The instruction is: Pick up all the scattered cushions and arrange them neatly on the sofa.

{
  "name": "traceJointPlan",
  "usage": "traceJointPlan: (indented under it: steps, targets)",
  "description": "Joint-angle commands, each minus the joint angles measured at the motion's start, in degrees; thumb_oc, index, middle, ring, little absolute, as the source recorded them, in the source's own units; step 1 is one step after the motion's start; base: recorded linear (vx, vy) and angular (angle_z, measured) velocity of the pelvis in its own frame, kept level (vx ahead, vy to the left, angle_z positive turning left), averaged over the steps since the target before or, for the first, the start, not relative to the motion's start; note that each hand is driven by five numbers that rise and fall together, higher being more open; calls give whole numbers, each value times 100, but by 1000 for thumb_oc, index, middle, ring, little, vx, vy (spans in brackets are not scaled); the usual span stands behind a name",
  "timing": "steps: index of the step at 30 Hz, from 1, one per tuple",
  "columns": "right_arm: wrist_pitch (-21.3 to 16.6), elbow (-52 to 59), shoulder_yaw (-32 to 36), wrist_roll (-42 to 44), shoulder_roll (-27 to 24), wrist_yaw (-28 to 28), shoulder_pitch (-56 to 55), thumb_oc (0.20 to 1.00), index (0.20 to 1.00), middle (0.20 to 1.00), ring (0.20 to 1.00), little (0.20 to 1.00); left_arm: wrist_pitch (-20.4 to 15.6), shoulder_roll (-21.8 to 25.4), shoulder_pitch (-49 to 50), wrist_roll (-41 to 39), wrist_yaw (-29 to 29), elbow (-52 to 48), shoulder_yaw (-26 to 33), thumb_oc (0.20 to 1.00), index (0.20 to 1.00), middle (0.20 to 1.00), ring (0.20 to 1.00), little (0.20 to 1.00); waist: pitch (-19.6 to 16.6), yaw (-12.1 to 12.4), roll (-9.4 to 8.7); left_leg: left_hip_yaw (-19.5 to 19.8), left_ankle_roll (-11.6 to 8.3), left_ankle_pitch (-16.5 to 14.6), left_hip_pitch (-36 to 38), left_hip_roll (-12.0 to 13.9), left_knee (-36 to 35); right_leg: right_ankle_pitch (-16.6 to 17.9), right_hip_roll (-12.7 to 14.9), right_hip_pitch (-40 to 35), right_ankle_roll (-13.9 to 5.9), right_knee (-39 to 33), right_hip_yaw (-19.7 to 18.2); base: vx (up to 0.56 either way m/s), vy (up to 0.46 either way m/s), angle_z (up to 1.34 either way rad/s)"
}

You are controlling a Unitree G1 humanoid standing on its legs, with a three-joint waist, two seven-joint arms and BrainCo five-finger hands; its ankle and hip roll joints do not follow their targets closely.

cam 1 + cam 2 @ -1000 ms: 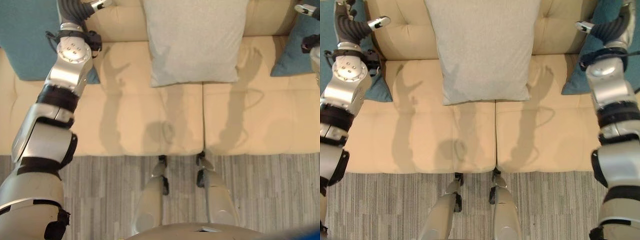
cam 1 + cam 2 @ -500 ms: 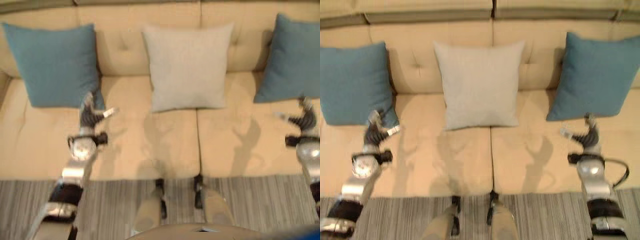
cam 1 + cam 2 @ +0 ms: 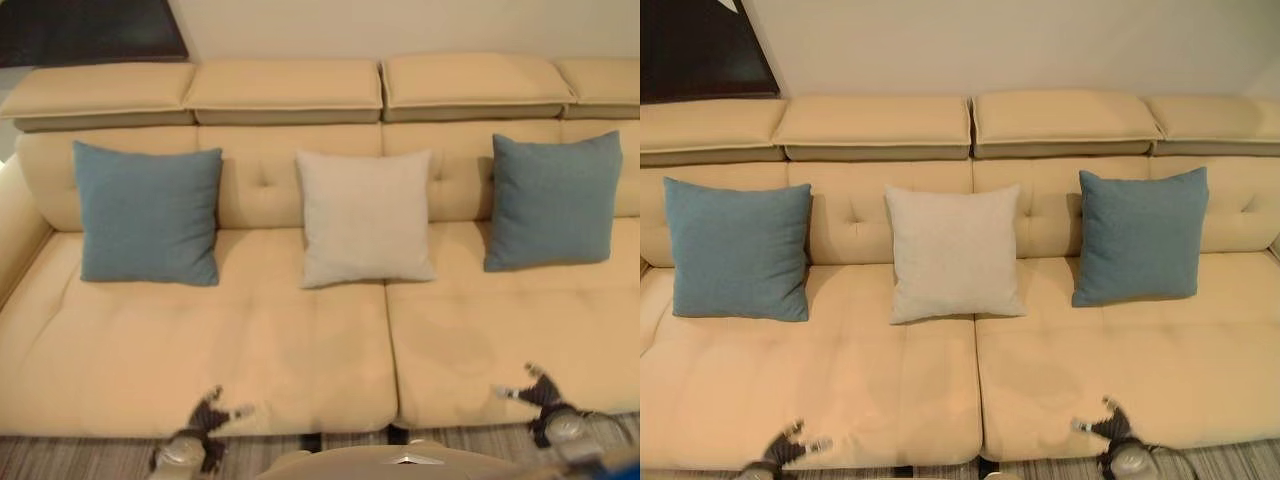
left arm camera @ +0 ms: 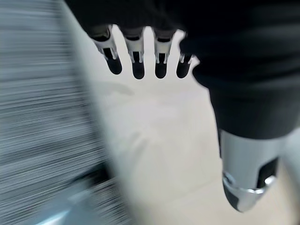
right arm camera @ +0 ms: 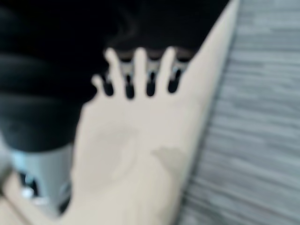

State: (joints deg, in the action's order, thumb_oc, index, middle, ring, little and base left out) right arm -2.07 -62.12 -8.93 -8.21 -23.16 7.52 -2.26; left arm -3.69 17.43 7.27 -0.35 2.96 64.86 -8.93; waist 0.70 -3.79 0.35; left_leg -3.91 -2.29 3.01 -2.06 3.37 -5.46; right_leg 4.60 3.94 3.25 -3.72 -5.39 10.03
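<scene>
— Beige sofa (image 3: pixel 940 390) spans my frame. Where are the cushions?

— All three lean upright on the backrest: a blue cushion (image 3: pixel 738 250) at left, a pale cushion (image 3: pixel 954 254) in the centre, and another blue one (image 3: pixel 1140 236) at right, each well apart from the next.

— And the hands?

— I see my left hand (image 3: pixel 212 414) at lower left and right hand (image 3: pixel 1106 426) at lower right, both over the seat's front edge, fingers (image 4: pixel 137 61) spread and straight, holding nothing. Striped grey floor (image 5: pixel 262 122) lies beside them.

Two teal cushions (image 3: pixel 738 250) flank a pale grey cushion (image 3: pixel 954 254) on a cream sofa (image 3: pixel 940 385); floor (image 3: pixel 90 455) seemingly grey-striped.
</scene>
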Motion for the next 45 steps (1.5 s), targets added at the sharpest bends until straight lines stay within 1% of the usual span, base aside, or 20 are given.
traceJointPlan:
  steps: [1, 7, 10, 12, 13, 16, 19, 20, 21, 22, 23, 24, 27, 30, 33, 34, 36, 38, 41, 45]
  targets:
    - [33, -302, -154, -178, -38, -10, 413, 1000, 1000, 1000, 1000, 1000, 14, 198, -410, 311, 105, 275, 262, 1000, 1000, 1000, 1000, 1000, 184, 66, -259, -204, -212, -467, 367, 38, 208, -680, 73, -290, -289, 374, -143, -25, -54, -4]
    - [73, -661, -190, -144, 32, 7, 399, 1000, 1000, 1000, 1000, 1000, 88, 167, -369, 263, 159, 627, 432, 1000, 1000, 1000, 1000, 1000, 252, 102, -292, -180, -294, -419, 331, 161, 341, -758, -18, -393, -217, 332, -84, -70, -70, -1]
    - [81, -813, -153, 19, -17, 75, 420, 1000, 1000, 1000, 1000, 1000, 61, 185, -528, 164, 201, 554, 349, 1000, 1000, 1000, 1000, 1000, 447, 124, -378, -54, -381, -265, -154, 262, 717, -788, -57, -328, -138, 248, -2, -223, -71, 23]
    - [113, -911, -185, 25, -44, 83, 483, 1000, 1000, 1000, 1000, 1000, 64, 166, -639, 161, 209, 539, 257, 1000, 1000, 1000, 1000, 1000, 564, 155, -448, 174, -357, -476, -390, 148, 1182, -725, -7, -172, -101, 321, -28, -267, -4, 48]
    - [126, -913, -215, 11, -85, 85, 554, 1000, 1000, 1000, 1000, 1000, 43, 107, -693, 154, 173, 544, 199, 1000, 1000, 1000, 1000, 1000, 608, 131, -528, 439, -304, -886, -446, -20, 1805, -641, 75, 42, -89, 407, -81, -241, 57, 5]
    - [183, -961, -280, -79, -90, 55, 580, 1000, 1000, 1000, 1000, 1000, 59, 21, -712, 177, 139, 547, 117, 1000, 1000, 1000, 1000, 1000, 546, 42, -517, 495, -256, -989, -243, 33, 2200, -562, 127, 217, -78, 450, -118, -122, 110, -9]
    - [202, -954, -287, -74, -44, -1, 593, 1000, 1000, 1000, 1000, 1000, 47, -72, -770, 173, 116, 467, -9, 1000, 1000, 1000, 1000, 1000, 459, -73, -383, 575, -296, -1068, 47, 94, 1804, -469, 142, 378, -140, 539, -182, -61, 161, 2]
    - [202, -954, -287, -73, -46, -2, 593, 1000, 1000, 1000, 1000, 1000, 47, -74, -770, 173, 116, 467, -9, 1000, 1000, 1000, 1000, 1000, 459, -67, -381, 568, -297, -1062, 60, 96, 1785, -471, 140, 379, -139, 543, -188, -114, 286, 28]
    - [245, -998, -261, -53, -9, -13, 625, 1000, 1000, 1000, 1000, 1000, 57, -88, -861, 179, 90, 415, -84, 1000, 1000, 1000, 1000, 1000, 433, -139, -342, 495, -271, -1253, 213, 13, 1453, -348, 237, 505, -215, 575, -201, -186, 322, 17]
    - [293, -1014, -254, -45, 41, -2, 685, 1000, 1000, 1000, 1000, 1000, 42, -74, -959, 157, 101, 373, -141, 1000, 1000, 1000, 1000, 1000, 509, -166, -375, 490, -185, -1421, 188, -126, 1406, -170, 394, 689, -312, 631, -264, -188, 322, -8]
    - [293, -1014, -254, -45, 41, -2, 685, 1000, 1000, 1000, 1000, 1000, 42, -74, -959, 157, 101, 373, -141, 1000, 1000, 1000, 1000, 1000, 509, -166, -376, 490, -185, -1421, 187, -126, 1406, -170, 394, 690, -312, 632, -265, -248, 326, -13]
    - [341, -1021, -266, -64, 96, 2, 771, 1000, 1000, 1000, 1000, 1000, 30, -43, -1047, 156, 155, 368, -155, 1000, 1000, 1000, 1000, 1000, 594, -152, -423, 434, -88, -1466, 139, -262, 1377, 17, 521, 828, -453, 611, -297, -190, 222, -5]
    - [409, -993, -347, -156, 193, -7, 898, 1000, 1000, 1000, 1000, 1000, 5, 76, -1164, 228, 239, 369, -153, 1000, 1000, 1000, 1000, 1000, 693, -105, -490, 275, 8, -1450, 81, -352, 1365, 230, 713, 1033, -632, 607, -264, -233, 205, -33]
    - [407, -1060, -427, -148, 241, -31, 917, 1000, 1000, 1000, 1000, 1000, 56, 212, -1200, 306, 256, 400, -151, 1000, 1000, 1000, 1000, 1000, 768, 17, -466, 216, 152, -1342, -75, -393, 1402, -145, 641, 922, -521, 1195, -326, -243, 152, -40]
    - [390, -1166, -441, -129, 282, -37, 891, 1000, 1000, 1000, 1000, 1000, 81, 248, -1172, 294, 253, 477, -108, 1000, 1000, 1000, 1000, 1000, 619, 131, -451, 185, 188, -1210, -120, -382, 1286, -485, 547, 567, -431, 1536, -237, -114, 59, -20]
    - [390, -1167, -441, -129, 284, -37, 892, 1000, 1000, 1000, 1000, 1000, 81, 250, -1173, 294, 253, 477, -108, 1000, 1000, 1000, 1000, 1000, 604, 123, -457, 190, 190, -1192, -138, -390, 1277, -474, 555, 583, -433, 1528, -233, -68, -4, -6]
    - [428, -1198, -457, -172, 302, -39, 905, 1000, 1000, 1000, 1000, 1000, 101, 237, -1123, 250, 260, 510, -69, 1000, 1000, 1000, 1000, 1000, 500, 275, -527, 104, 161, -1166, -193, -397, 1292, -498, 526, 333, -436, 1321, -147, -74, -51, -14]
    - [416, -1194, -462, -175, 319, -35, 913, 1000, 1000, 1000, 1000, 1000, 87, 224, -1110, 214, 263, 534, -26, 1000, 1000, 1000, 1000, 1000, 454, 286, -541, 77, 142, -1170, -187, -373, 1278, -513, 509, 293, -438, 1225, -109, -31, -70, -49]
    - [414, -1202, -480, -170, 302, -32, 901, 1000, 1000, 1000, 1000, 1000, 111, 174, -1026, 173, 258, 630, 78, 1000, 1000, 1000, 1000, 1000, 304, 291, -618, 16, 80, -1139, -107, -307, 1227, -479, 411, 41, -429, 720, -161, 7, -110, -14]
    - [419, -1257, -461, -121, 297, -12, 870, 1000, 1000, 1000, 1000, 1000, 128, 72, -984, 131, 257, 683, 126, 1000, 1000, 1000, 1000, 1000, 232, 280, -606, 7, 20, -1030, 24, -243, 1016, -454, 341, -158, -406, 379, -138, 7, -72, -4]
